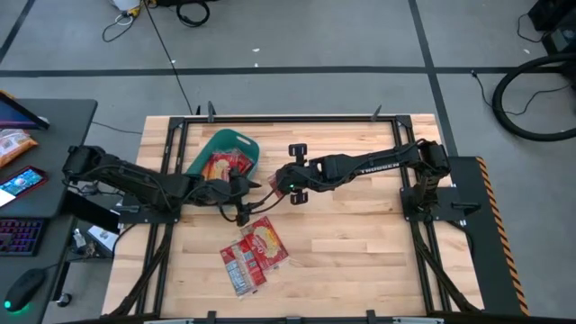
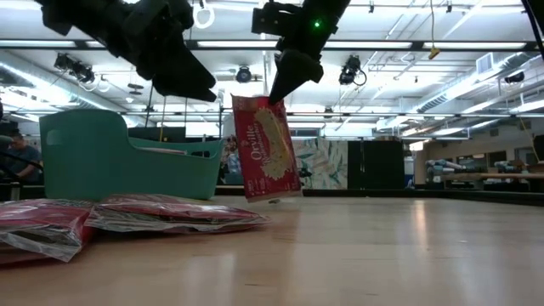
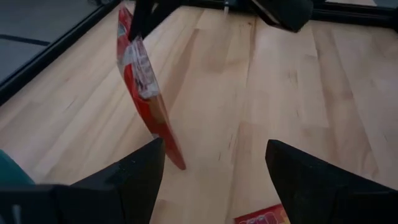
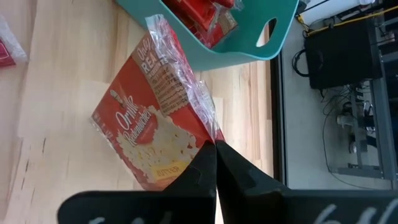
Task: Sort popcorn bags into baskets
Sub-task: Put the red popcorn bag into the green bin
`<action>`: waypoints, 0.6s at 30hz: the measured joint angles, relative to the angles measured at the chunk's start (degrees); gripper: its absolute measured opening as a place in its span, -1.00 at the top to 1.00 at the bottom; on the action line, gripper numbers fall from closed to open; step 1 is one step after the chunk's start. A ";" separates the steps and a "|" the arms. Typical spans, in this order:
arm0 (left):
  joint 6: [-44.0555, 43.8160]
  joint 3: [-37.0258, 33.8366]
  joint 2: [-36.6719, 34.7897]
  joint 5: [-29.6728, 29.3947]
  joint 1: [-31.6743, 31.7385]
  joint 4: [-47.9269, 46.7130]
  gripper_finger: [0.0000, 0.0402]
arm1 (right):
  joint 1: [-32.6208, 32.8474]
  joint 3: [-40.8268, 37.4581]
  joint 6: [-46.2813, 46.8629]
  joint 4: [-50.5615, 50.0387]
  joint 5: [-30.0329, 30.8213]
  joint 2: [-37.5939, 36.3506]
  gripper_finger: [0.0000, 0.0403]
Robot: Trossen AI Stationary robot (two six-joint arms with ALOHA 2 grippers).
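Nearest in the low view, loose bags (image 2: 166,212) lie flat in a small heap on the desk (image 2: 357,255), their wrappers crinkled and glossy. Behind them the right tool (image 2: 280,85) hangs a single bag (image 2: 268,146) by its top edge, fingers closed on the film, the packet dangling upright with its lower edge just clear of the wood. It hangs straight without folding, so I judge it light and fairly stiff through the flat middle, with soft, slippery plastic at the seams. A pinch on the sealed edge, as here, seems the sound place to hold; the slick face would likely slide between the fingers.

The left tool (image 2: 183,81) hovers beside it with fingers spread and nothing between them, on the basket side of the hanging bag.

Farthest back stands the teal basket (image 2: 93,157), well clear of the heap, already holding several red packets, which show in the right wrist view. The hanging bag is just short of the basket's near wall, so a short carry over the rim should be enough.
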 joint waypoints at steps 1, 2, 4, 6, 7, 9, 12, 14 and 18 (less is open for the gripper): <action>0.01 0.34 0.00 -0.09 0.00 -0.33 -0.41 | 0.00 0.00 -0.29 0.00 -0.01 0.00 0.99; 0.01 0.52 -0.02 -0.09 -0.02 -0.43 -0.41 | 0.00 0.00 -0.44 0.00 -0.01 0.00 0.99; -0.11 0.58 -0.02 -0.09 0.00 -0.51 -0.41 | 0.00 0.00 -0.60 0.00 -0.01 0.00 0.99; -0.29 0.58 -0.02 -0.08 0.00 -1.02 -0.41 | 0.00 0.00 -0.62 0.00 -0.01 0.00 0.99; -0.31 0.58 -0.02 -0.07 0.00 -1.39 -0.41 | 0.00 0.00 -0.81 0.00 -0.02 0.00 0.99; -0.56 0.58 -0.02 -0.07 0.00 -1.77 -0.41 | 0.00 0.00 -0.94 -0.01 -0.03 0.00 0.99; -0.67 0.58 -0.31 -0.07 0.00 -2.77 -0.41 | 0.00 0.00 -0.99 -0.01 -0.03 0.00 0.99; -1.38 0.58 -0.46 -0.07 0.00 -3.33 -0.41 | 0.00 0.00 -0.99 0.00 -0.03 0.00 0.99; -2.12 0.58 -0.46 -0.07 0.00 -3.85 -0.41 | 0.00 0.00 -0.99 -0.01 -0.03 0.00 0.99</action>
